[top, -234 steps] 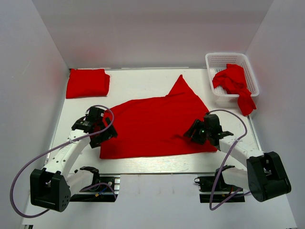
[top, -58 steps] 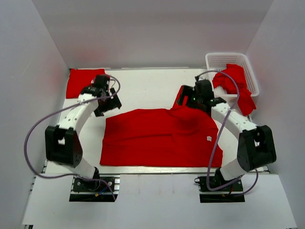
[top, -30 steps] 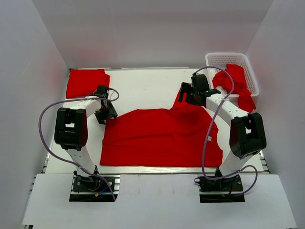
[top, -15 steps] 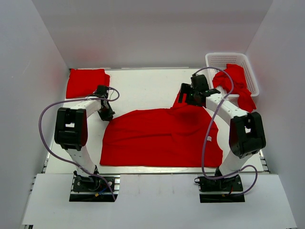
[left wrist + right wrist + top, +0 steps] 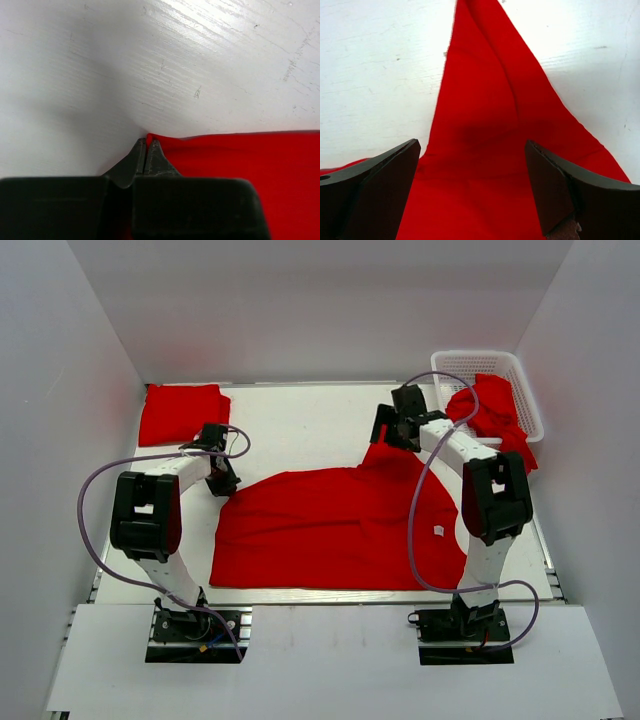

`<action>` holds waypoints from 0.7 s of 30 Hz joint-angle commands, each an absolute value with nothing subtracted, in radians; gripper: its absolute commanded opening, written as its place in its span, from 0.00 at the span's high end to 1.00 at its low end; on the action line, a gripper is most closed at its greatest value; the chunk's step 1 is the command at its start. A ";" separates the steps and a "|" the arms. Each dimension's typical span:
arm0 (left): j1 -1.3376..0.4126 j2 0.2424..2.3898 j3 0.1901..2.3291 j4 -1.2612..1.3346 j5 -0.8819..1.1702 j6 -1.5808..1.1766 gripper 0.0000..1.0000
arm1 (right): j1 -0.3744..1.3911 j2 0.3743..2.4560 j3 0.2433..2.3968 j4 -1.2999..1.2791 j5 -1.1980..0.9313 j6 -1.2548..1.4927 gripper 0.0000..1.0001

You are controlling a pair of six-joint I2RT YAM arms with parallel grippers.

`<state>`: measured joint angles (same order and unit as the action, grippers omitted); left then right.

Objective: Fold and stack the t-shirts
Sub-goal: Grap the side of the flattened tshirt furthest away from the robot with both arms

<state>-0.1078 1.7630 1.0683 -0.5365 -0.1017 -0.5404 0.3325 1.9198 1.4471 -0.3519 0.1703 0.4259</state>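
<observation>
A red t-shirt [image 5: 330,525] lies spread across the middle of the table, with a pointed flap reaching back toward the right. My left gripper [image 5: 225,483] sits low at its far left corner. In the left wrist view the left gripper [image 5: 146,145] is shut, with the edge of the red t-shirt [image 5: 240,160] pinched between the tips. My right gripper [image 5: 393,435] hovers over the pointed flap. The right wrist view shows the right gripper [image 5: 472,150] open wide, its fingers [image 5: 385,175] on either side of the flap [image 5: 485,100] and nothing between them. A folded t-shirt [image 5: 183,412] lies at the back left.
A white lattice basket [image 5: 470,355] stands at the back right with a crumpled red t-shirt [image 5: 490,415] spilling over its front rim. A small white label [image 5: 438,531] shows on the spread shirt. White walls enclose the table on three sides.
My left gripper has shut on the spread shirt's far left corner. My right gripper has moved farther back over the pointed flap and stays open.
</observation>
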 commanded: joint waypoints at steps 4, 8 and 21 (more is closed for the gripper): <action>-0.112 1.716 1.055 -0.518 -0.107 -0.522 1.00 | 0.293 1.901 1.391 -0.285 0.134 0.480 0.09; -0.112 1.727 1.055 -0.518 -0.107 -0.522 1.00 | 0.266 1.919 1.373 -0.241 0.011 0.485 0.09; -0.112 1.727 1.055 -0.528 -0.107 -0.512 1.00 | 0.198 1.977 1.324 -0.109 -0.210 0.483 0.09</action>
